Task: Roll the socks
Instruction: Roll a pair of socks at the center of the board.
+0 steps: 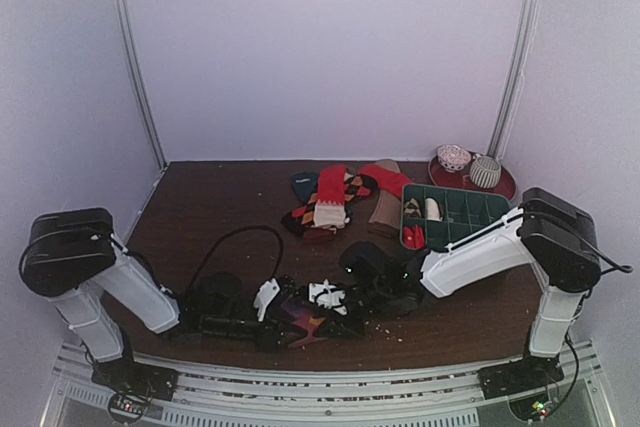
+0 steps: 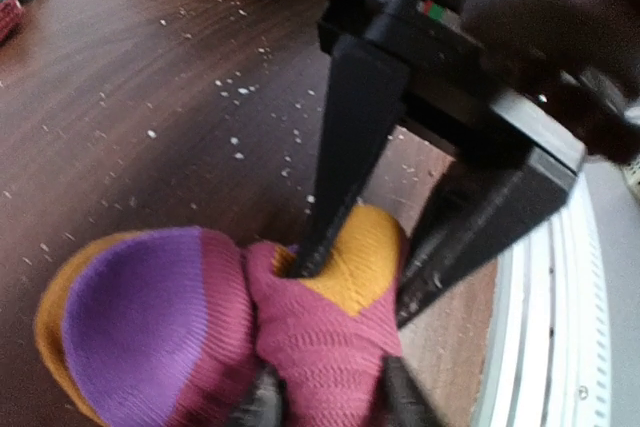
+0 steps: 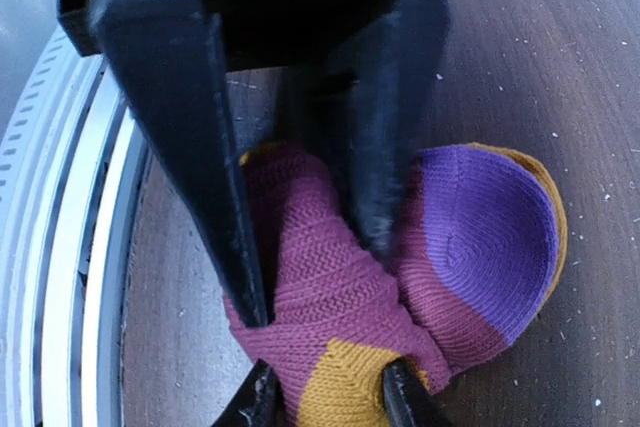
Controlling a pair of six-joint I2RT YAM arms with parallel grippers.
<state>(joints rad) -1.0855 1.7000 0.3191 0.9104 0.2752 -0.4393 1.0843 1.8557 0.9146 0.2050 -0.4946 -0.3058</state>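
Observation:
A magenta, purple and mustard sock bundle lies on the brown table near its front edge. It also shows in the right wrist view and, dimly, in the top view. My left gripper is shut on the bundle's magenta fold. My right gripper is shut on the mustard part of the same fold. In the left wrist view one right finger pokes into the fold. The two grippers meet head-on over the sock.
A pile of loose red, patterned and brown socks lies mid-table. A green divided tray sits right of it, and a red plate with patterned bowls stands behind. The table's metal front rail is close by. A black cable loops at the left.

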